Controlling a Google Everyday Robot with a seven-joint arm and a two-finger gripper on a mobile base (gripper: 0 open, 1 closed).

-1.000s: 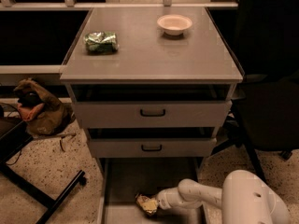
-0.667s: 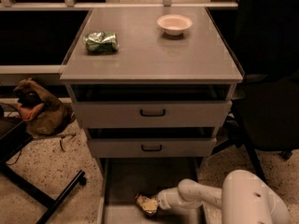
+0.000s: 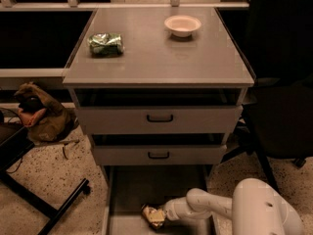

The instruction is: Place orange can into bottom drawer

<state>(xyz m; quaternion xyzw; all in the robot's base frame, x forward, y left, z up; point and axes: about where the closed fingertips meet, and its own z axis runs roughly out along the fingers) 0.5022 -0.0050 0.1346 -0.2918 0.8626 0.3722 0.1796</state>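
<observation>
robot's arm (image 3: 208, 205) reaches in from the lower right, white and rounded, w/ its big white body section filling the bottom right corner. the gripper (image 3: 162, 216) is down low inside the bottom drawer (image 3: 128, 189), which is pulled out toward me at the foot of the cabinet (image 3: 156, 62). the orange can (image 3: 152, 215) sits right at the gripper's tip, touching it, near the front middle of the drawer, dented and tilted a bit. can't tell from here whether the gripper is clamped on the can or loose around it, and can't tell if the can rests on the drawer floor or hangs just above it.

above that, the middle drawer (image 3: 159, 155) and top drawer (image 3: 160, 119) are each shut, both grey w/ a small black handle in the centre.

on the cabinet top: a crumpled green can (image 3: 105, 44) lying on its side toward the back left, and a small pale bowl (image 3: 182, 25) toward the back right, well apart from each other.

left of the cabinet on the speckled floor (image 3: 49, 173) there's a brownish bag (image 3: 43, 117) slumped vs. the wall, and a black metal leg (image 3: 49, 207) runs across the lower left. a dark office chair (image 3: 286, 121) stands just beside the cabinet on the right, its base on the floor behind the robot's body.
</observation>
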